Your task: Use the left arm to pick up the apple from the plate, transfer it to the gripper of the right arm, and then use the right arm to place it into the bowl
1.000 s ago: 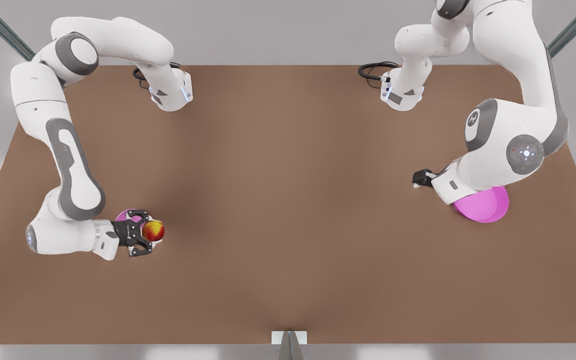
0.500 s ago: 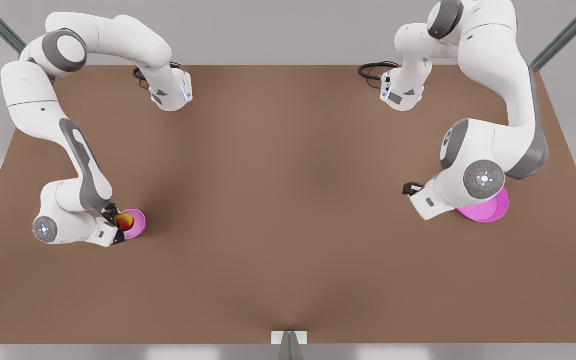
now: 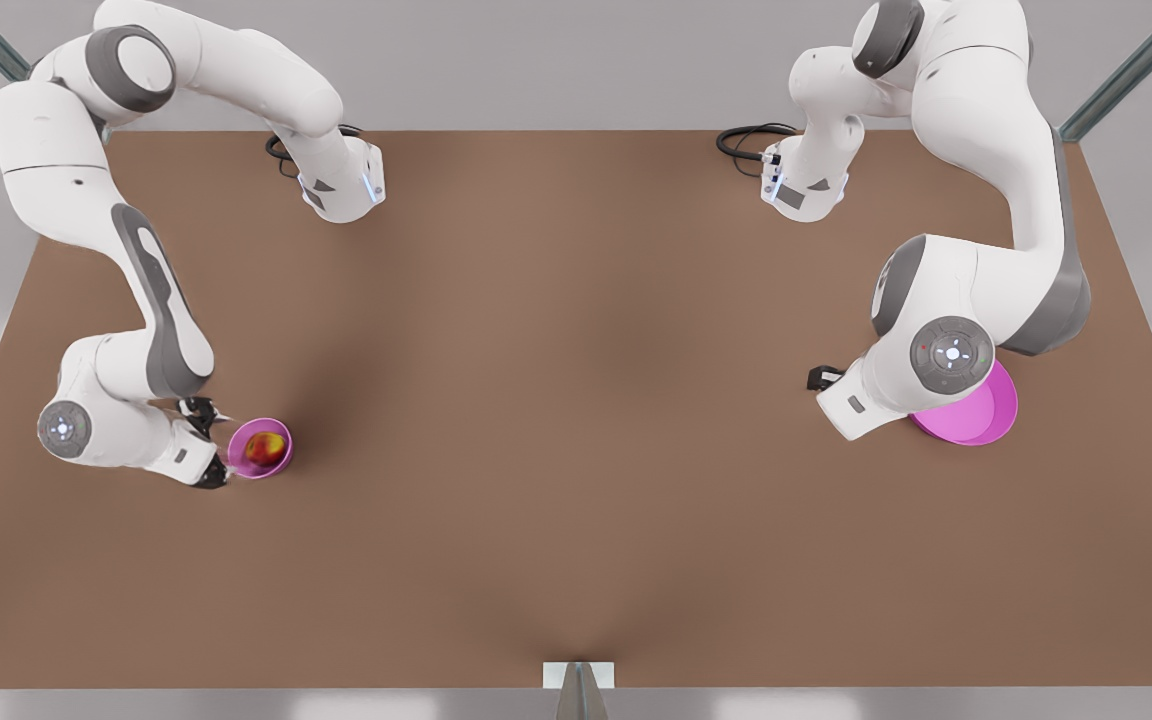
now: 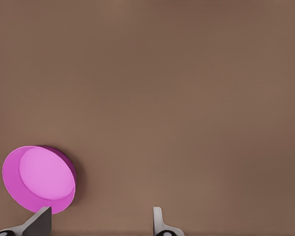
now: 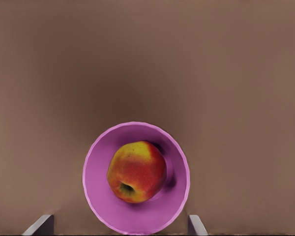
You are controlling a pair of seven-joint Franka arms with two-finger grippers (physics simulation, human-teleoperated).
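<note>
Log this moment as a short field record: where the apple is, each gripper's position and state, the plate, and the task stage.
apple: resting inside the bowl
right gripper: open, beside the bowl, at the front view's left
left gripper: open, holding nothing, near the plate, at the front view's right
plate contents: none
table: brown
task stage: apple placed, released

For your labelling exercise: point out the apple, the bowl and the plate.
apple (image 5: 136, 171): right wrist view, middle of its red skin.
bowl (image 5: 99, 199): right wrist view, bare inner wall.
plate (image 3: 988, 412): front view, bare pink floor beside the arm.
</note>
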